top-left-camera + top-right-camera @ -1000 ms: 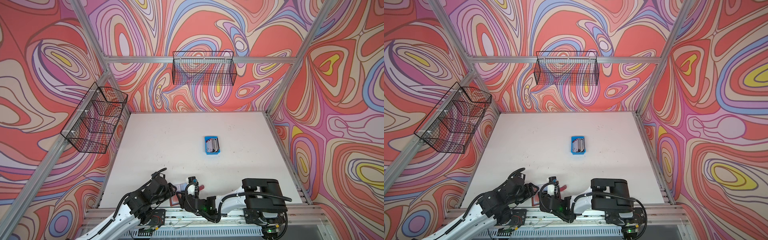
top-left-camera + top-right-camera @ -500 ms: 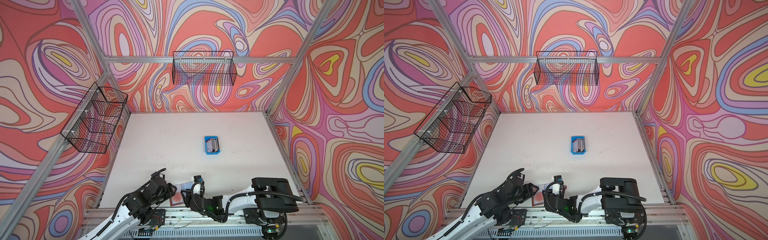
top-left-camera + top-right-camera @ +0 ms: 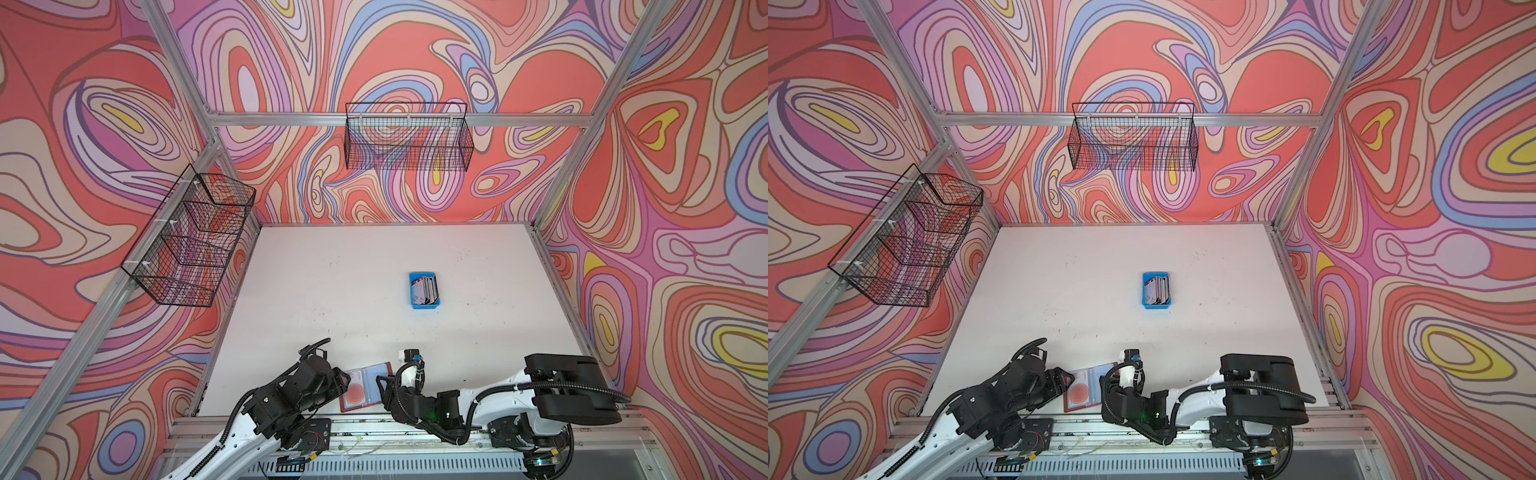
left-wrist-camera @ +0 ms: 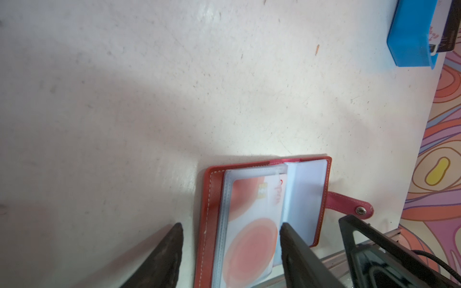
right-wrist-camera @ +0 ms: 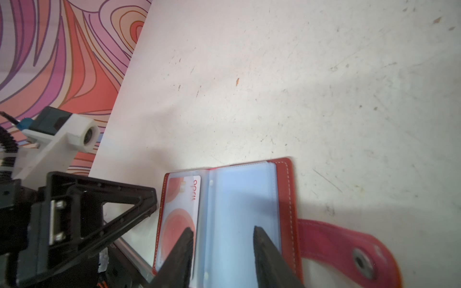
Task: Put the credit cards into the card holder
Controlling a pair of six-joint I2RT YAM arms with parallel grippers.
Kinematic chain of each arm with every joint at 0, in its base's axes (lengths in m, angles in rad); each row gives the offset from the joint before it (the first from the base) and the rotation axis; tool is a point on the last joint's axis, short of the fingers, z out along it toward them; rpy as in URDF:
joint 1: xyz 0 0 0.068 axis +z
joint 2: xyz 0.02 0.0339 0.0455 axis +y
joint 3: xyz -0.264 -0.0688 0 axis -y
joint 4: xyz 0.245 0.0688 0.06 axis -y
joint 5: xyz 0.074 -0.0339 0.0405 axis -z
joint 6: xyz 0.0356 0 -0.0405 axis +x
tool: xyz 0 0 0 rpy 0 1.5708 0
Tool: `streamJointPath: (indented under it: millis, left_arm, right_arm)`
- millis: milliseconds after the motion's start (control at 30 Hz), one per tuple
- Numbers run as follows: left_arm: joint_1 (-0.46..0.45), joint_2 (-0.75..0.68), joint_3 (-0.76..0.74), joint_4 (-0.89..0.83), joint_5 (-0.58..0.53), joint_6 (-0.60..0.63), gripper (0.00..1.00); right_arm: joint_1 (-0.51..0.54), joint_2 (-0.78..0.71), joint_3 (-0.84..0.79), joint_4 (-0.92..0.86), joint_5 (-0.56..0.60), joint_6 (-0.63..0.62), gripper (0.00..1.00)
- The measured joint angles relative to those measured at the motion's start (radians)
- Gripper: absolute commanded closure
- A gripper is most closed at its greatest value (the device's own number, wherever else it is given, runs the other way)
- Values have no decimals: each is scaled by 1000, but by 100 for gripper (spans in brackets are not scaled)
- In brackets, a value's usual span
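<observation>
Card holder (image 3: 365, 386), our small red leather-like booklet with clear sleeve pages, lies open at the near edge of the white table (image 3: 332, 291). On the left, our left gripper (image 4: 228, 225) is released, its jaws straddling the page that holds a white-and-red card. Our right gripper (image 5: 223, 229) hangs unclenched over the sleeves, grasping nothing. Farther right, mid-table, the thin plastic credit cards (image 3: 424, 287) stand in a small blue plastic tray (image 3: 424, 306).

Cards (image 3: 424, 286) in tray (image 3: 423, 307), holder (image 3: 364, 387) well in front of tray and slightly left, one card (image 4: 250, 219) inside holder
</observation>
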Motion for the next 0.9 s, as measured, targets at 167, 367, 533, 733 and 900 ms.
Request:
streamJointPath:
  millis: [167,367,533,733,900]
  left_arm:
    - [0,0,0,-2,-1,0,36]
    - [0,-5,0,-2,-3,0,36]
    - [0,-6,0,-2,-3,0,36]
    - [0,-10,0,-4,-3,0,36]
    - [0,-13,0,-6,-3,0,36]
  right_arm:
    - [0,27,1,-8,-11,5,57]
    - [0,38,2,-4,-24,6,58]
    - [0,43,12,-4,-28,7,58]
    - [0,46,24,-35,-26,24,58]
    - [0,59,42,-71,-24,34,58]
